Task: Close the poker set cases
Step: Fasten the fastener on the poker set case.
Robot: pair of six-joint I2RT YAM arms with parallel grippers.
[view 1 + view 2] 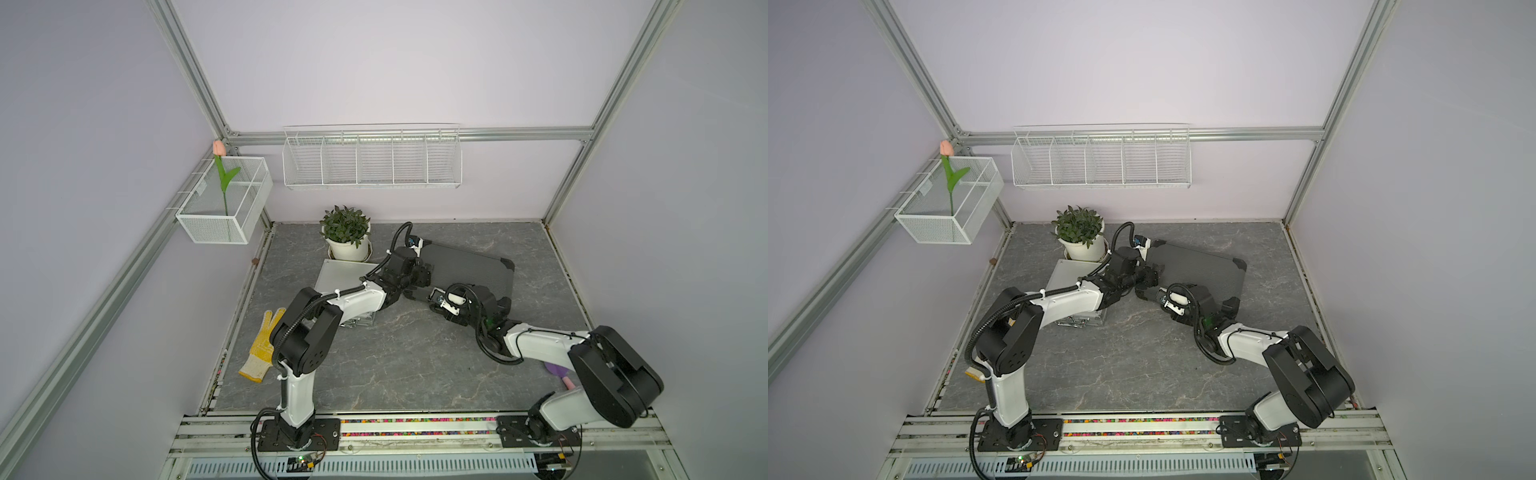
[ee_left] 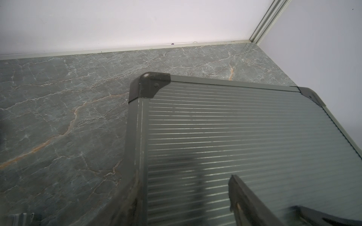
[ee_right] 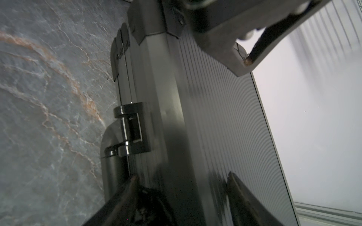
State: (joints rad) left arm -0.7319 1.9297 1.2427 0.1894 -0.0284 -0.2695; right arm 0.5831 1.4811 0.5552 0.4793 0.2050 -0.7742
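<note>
— Right of centre in both top views, the dark-grey case lies flat on the worktop, lid down as far as I can see. Where do the jaws stand?

— Both sets are at its lower left corner in the frame. The right jaws are apart and straddle the front edge. In the right wrist view, one finger hangs over the ribbed lid, and its mate sits beside the front wall, just by the handle. Nothing is clamped.

— And the left jaws?

— Apart too, I judge. A fingertip hovers over the lid close to its side edge. I cannot tell whether it touches.

— How will the case handle?

— It looks stiff and metal-framed, and it is probably heavy with chips, so it should not slide under a push. The ribbed lid looks slick, so pinching it seems pointless. Better to press flat near the front rim, above the latch, then work the latch.

— The silver case?

— Left of the dark one, below the potted plant in the frame, mostly hidden by the left arm. I cannot tell whether it is shut.
</note>
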